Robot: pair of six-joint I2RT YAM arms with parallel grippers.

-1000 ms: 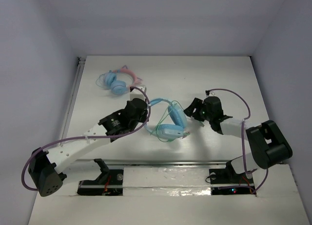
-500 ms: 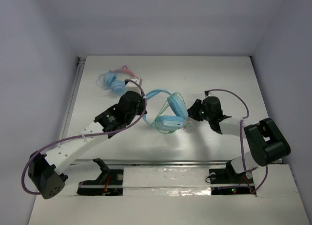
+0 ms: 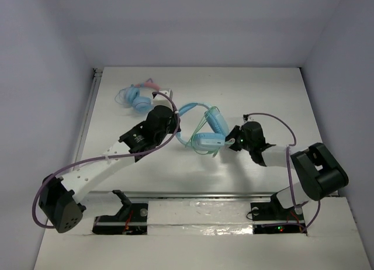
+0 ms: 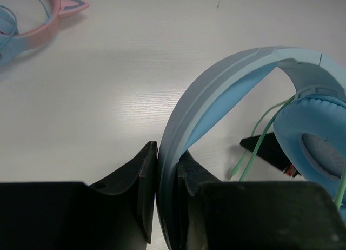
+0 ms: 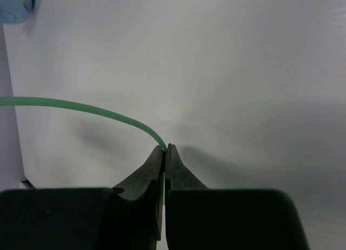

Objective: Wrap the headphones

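Note:
The light-blue headphones (image 3: 207,132) are held up over the middle of the table, their band (image 4: 216,93) arching toward my left gripper (image 3: 174,119). That gripper (image 4: 167,163) is shut on the band, which passes between its two black fingers. One padded ear cup (image 4: 313,142) shows at the right of the left wrist view, with the thin green cable (image 4: 259,142) looping beside it. My right gripper (image 3: 234,142) sits just right of the lower ear cup. In the right wrist view it (image 5: 166,148) is shut on the green cable (image 5: 81,106), which curves away to the left.
Smaller blue headphones with a pink cat-ear band (image 3: 139,97) lie at the back left, behind my left gripper; their pink band (image 4: 51,17) shows in the left wrist view's top left corner. White walls enclose the table on three sides.
My left gripper has carried the headphones' band back and slightly up. My right gripper has moved left to the lower ear cup and closed on the green cable.

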